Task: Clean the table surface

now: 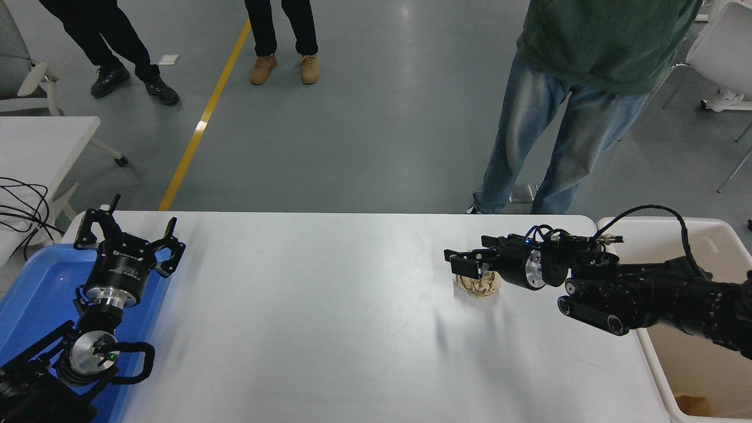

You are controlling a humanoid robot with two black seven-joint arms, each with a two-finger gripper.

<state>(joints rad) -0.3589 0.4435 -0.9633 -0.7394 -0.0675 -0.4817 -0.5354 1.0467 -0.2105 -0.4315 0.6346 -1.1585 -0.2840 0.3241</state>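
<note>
- Nearest the camera at the lower left, the left gripper (126,235) sits parked over a blue tray (35,294), its jaws spread wide and holding nothing.
- At the lower right corner stands a white bin (652,358), just beside the table's right edge; a scrap of brown paper (693,404) lies at its bottom, so some rubbish seems to be cleared already.
- The table surface (329,329) fills the middle of the view, broad and white, and bare except for one item on its right part.
- That item is a crumpled ball of brown paper (479,285), resting on the tabletop not far from the bin.
- The right gripper (467,264) reaches in from the right edge and is over the ball's far upper side, its jaws open; whether the pads touch the paper I cannot tell, and the ball is on the table, not lifted.
- My judgement: the task is partway along. The approach is under way; closing on the ball, lifting it and dropping it in the bin are left.
- Beyond the far edge, a person in jeans (546,147) stands close to the table, and two other pairs of legs are farther off on the grey floor.
</note>
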